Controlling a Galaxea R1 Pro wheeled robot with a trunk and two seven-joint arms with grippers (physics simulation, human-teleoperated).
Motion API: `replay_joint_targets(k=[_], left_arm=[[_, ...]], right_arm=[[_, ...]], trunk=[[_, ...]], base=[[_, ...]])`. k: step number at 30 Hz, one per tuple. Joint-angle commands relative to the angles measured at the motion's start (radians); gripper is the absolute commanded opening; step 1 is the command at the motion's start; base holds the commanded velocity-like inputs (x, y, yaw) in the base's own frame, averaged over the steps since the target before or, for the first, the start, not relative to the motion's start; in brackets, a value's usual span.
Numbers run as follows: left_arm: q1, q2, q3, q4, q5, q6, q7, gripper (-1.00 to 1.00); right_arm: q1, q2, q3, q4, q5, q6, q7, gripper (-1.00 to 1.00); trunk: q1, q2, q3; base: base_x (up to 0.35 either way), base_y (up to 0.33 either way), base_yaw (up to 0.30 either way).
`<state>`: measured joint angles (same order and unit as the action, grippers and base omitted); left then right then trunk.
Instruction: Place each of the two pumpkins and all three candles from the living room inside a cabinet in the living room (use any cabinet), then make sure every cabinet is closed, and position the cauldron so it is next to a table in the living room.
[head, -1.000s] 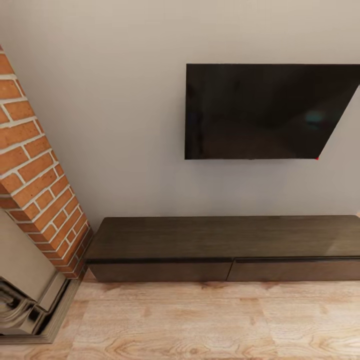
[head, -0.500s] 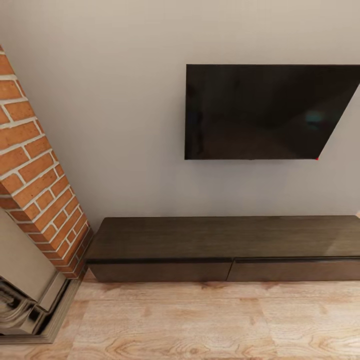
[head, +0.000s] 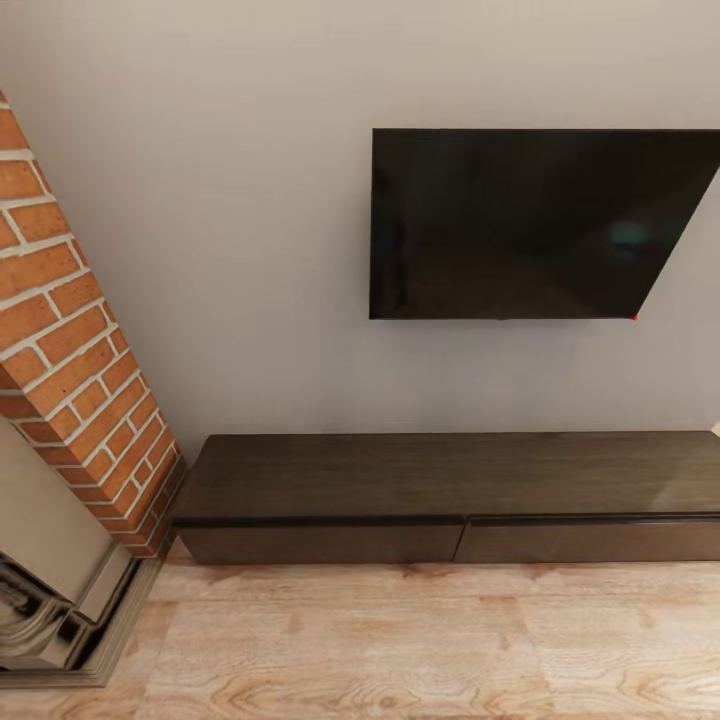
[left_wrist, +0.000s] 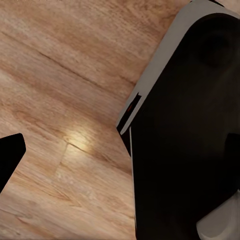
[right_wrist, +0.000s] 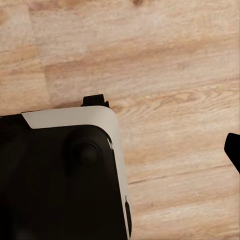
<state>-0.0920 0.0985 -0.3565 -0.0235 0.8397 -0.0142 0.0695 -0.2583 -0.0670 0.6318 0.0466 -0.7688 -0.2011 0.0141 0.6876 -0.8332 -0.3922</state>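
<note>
The cabinet (head: 450, 475) is a long, low dark brown unit against the wall, straight ahead in the head view. Its left drawer front (head: 320, 543) and right drawer front (head: 590, 540) both sit flush and shut, and its top is bare. The pumpkins, candles, cauldron and table are out of view. In the left wrist view one dark fingertip (left_wrist: 7, 160) pokes in at the picture's edge over the wood floor. In the right wrist view another dark fingertip (right_wrist: 233, 150) does the same. Nothing is seen held by either.
A black TV (head: 530, 225) hangs on the wall above the cabinet. A brick fireplace column (head: 70, 350) with a grey hearth (head: 50, 600) stands at the left. Light wood floor (head: 400, 640) lies before the cabinet. My black and white base (left_wrist: 185, 135) (right_wrist: 60, 175) shows below both wrists.
</note>
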Motion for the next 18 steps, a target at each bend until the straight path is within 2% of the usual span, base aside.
replay_joint_targets(k=[1,8,15,18], left_arm=[[0.0,0.0,-0.008,-0.001,0.007,-0.001,0.004,1.0],[-0.005,0.01,-0.004,-0.007,0.007,-0.007,0.004,1.0],[-0.008,0.016,-0.016,-0.014,0.0,-0.107,0.004,1.0],[-0.008,0.014,-0.016,-0.014,0.0,-0.124,0.004,1.0]], right_arm=[[-0.001,0.0,0.008,0.003,-0.006,-0.004,0.001,1.0],[-0.001,0.001,0.005,0.002,-0.014,-0.004,0.001,1.0],[-0.001,0.002,0.005,0.002,-0.015,-0.004,0.001,1.0],[-0.001,0.002,0.005,0.002,-0.015,-0.004,0.002,1.0]], trunk=[[0.0,-0.001,-0.001],[0.0,-0.001,-0.001],[0.0,-0.001,-0.001],[0.0,-0.001,-0.001]], base=[[0.0,0.0,0.0],[0.0,0.0,0.0],[0.0,0.0,0.0],[0.0,0.0,0.0]])
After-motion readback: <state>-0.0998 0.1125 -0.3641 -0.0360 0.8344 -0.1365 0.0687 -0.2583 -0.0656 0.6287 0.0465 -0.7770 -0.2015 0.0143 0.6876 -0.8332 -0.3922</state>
